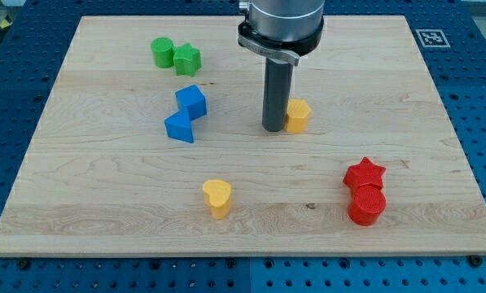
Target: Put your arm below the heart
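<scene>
Item 1: my tip (pixel 274 129). A bare rod with no pincer, so nothing to spread or pinch. It stands right of the table's centre, touching or just beside the left face of a yellow block (pixel 298 115) of unclear shape, possibly a pentagon or hexagon.

Item 2: yellow heart (pixel 217 197). It lies near the table's bottom edge, a little left of centre, towards the view's bottom-left of my tip and well apart from it. Judged requirement: travel past the heart into the strip between it and the bottom edge.

Item 3: blue cube (pixel 192 100) and blue triangular block (pixel 180 127), touching, left of centre.

Item 4: green cylinder (pixel 162 52) and green star (pixel 187 58), touching, near the top edge.

Item 5: red star (pixel 365 173) and red cylinder (pixel 366 205), touching, near the bottom-right corner.

Containers: none seen.
</scene>
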`<act>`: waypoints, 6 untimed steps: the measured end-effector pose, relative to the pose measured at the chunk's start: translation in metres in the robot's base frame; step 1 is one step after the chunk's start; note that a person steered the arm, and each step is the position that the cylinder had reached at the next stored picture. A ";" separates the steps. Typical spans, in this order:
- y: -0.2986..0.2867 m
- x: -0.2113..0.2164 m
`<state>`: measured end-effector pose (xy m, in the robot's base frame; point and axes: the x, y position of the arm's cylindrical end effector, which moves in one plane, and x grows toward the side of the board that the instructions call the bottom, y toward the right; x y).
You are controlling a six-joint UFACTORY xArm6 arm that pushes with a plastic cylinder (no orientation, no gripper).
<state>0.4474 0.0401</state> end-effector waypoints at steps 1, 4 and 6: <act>-0.001 0.033; -0.016 0.130; -0.128 0.156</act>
